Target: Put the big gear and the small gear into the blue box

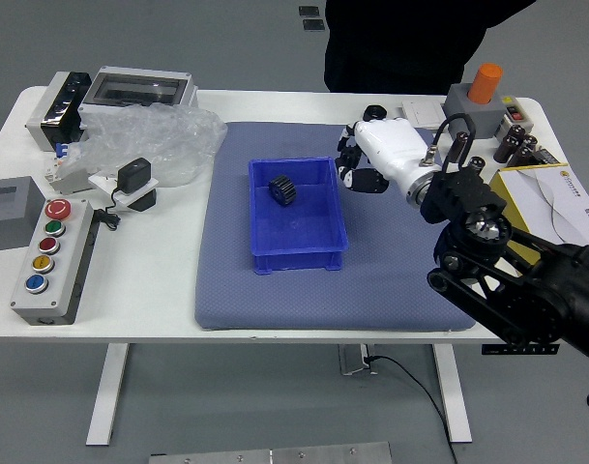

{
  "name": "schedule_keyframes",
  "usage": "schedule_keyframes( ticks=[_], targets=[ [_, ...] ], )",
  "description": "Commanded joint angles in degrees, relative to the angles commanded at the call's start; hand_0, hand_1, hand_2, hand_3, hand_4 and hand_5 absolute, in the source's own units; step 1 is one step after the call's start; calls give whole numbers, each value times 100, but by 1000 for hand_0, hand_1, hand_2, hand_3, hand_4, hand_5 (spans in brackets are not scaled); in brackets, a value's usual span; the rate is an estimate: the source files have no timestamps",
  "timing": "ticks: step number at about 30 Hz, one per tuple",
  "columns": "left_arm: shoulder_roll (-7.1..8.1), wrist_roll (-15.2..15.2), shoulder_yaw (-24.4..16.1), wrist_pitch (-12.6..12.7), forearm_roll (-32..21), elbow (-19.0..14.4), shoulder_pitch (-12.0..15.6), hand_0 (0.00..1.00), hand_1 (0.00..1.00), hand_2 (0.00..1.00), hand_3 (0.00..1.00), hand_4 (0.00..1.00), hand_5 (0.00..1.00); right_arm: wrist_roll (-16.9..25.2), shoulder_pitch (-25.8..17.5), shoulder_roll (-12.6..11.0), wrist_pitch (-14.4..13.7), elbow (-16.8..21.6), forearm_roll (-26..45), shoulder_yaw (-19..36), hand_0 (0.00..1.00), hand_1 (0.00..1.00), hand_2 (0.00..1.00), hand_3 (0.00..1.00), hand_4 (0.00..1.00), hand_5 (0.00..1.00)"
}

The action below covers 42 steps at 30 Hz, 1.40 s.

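- Black gear [282, 190] lies inside the blue box [299, 261], in its far half and nearer the left wall; whether it is the big or the small gear, I cannot tell.
- Where the other gear is, I cannot tell; the right hand [386, 147] might hide it.
- That hand has a white back and is just beside the box's far right corner, seen against the mat. It is part-open; whether it is holding something, I cannot tell.
- Its black arm [497, 242] reaches in from the right, across the mat's right edge.
- Grey-blue mat [246, 300] lies under the box, on the white worktop [139, 300].
- 1 black round piece [375, 112] is near the mat's far edge, just beyond the hand.
- Clear plastic bag [168, 140] lies crumpled at far left, with a control box [67, 290] nearer the robot, bearing 5 coloured buttons.
- Orange cylinder [485, 83] stands upright on a grey block [470, 113] at far right; a yellow and white box [555, 208] lies nearer.
- 1 person in black clothing [396, 43] is at the far side.
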Motion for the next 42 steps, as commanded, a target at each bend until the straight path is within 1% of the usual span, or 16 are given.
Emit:
schedule_keyframes(
  ticks=[5, 8, 9, 14, 15, 20, 21, 23, 26, 27, 30, 32, 33, 38, 39, 42],
  targets=[
    [-9, 2, -4, -5, 18, 0, 17, 837, 802, 806, 843, 659, 246, -15, -43, 400, 34, -42, -24, -10, 615, 413, 470, 624, 462, 202],
    [-7, 3, -3, -5, 21, 0, 24, 837, 802, 806, 843, 659, 246, -44, -71, 514, 259, -85, 23, 14, 615, 413, 470, 624, 462, 202],
    [-6, 4, -1, -5, 20, 0, 27, 837, 802, 806, 843, 660, 248, -59, -77, 537, 343, -102, 51, 31, 655, 598, 696, 791, 784, 486],
    [-3, 7, 5, -4, 19, 0, 34, 837, 802, 806, 843, 660, 248, -123, -91, 592, 681, -185, 242, 128, 655, 598, 696, 791, 784, 486],
    [-4, 6, 3, -5, 22, 0, 31, 837, 802, 807, 843, 660, 249, -127, -91, 593, 712, -197, 260, 143, 804, 763, 896, 971, 890, 586],
    [-12, 4, -6, -8, 35, 0, 16, 837, 802, 807, 843, 660, 249, -145, -91, 591, 791, -216, 302, 210, 804, 763, 896, 971, 890, 586],
    [-13, 4, -6, -8, 36, 0, 16, 837, 802, 807, 842, 660, 253, -146, -91, 589, 798, -214, 305, 222, 820, 783, 907, 980, 924, 632],
    [-13, 3, -1, -6, 28, 0, 17, 837, 802, 807, 842, 660, 253, -151, -108, 581, 796, -191, 311, 273, 820, 783, 907, 980, 924, 632],
    [-13, 2, 11, -3, 11, 0, 24, 837, 802, 807, 842, 660, 253, -125, -194, 546, 693, -117, 392, 480, 820, 783, 907, 980, 924, 632],
    [-14, 2, 15, -2, 5, 0, 27, 838, 802, 808, 842, 660, 254, -101, -242, 517, 629, -80, 464, 584, 819, 775, 881, 962, 909, 641],
    [-16, -3, 26, 2, -16, 0, 33, 838, 802, 808, 842, 660, 254, 27, -448, 365, 358, 46, 783, 921, 819, 775, 881, 962, 909, 641],
    [-20, -8, 40, 6, -41, 0, 34, 838, 802, 808, 842, 660, 254, 202, -640, 226, 136, 127, 1074, 1174, 819, 775, 881, 962, 909, 641],
    [-21, -8, 44, 8, -48, 0, 34, 837, 802, 807, 841, 660, 256, 280, -712, 176, 59, 152, 1193, 1269, 886, 824, 907, 961, 843, 671],
    [-24, -16, 64, 15, -76, 0, 37, 837, 802, 807, 841, 660, 256, 867, -1189, -96, -390, 274, 2118, 1903, 886, 824, 907, 961, 843, 671],
    [-23, -17, 60, 16, -73, 0, 34, 837, 802, 807, 841, 660, 257, 973, -1264, -136, -451, 288, 2307, 2012, 929, 875, 935, 971, 779, 795],
    [-21, -24, 53, 17, -69, 0, 24, 837, 802, 807, 841, 660, 257, 1332, -1494, -261, -579, 359, 2939, 2373, 929, 875, 935, 971, 779, 795]
  ],
)
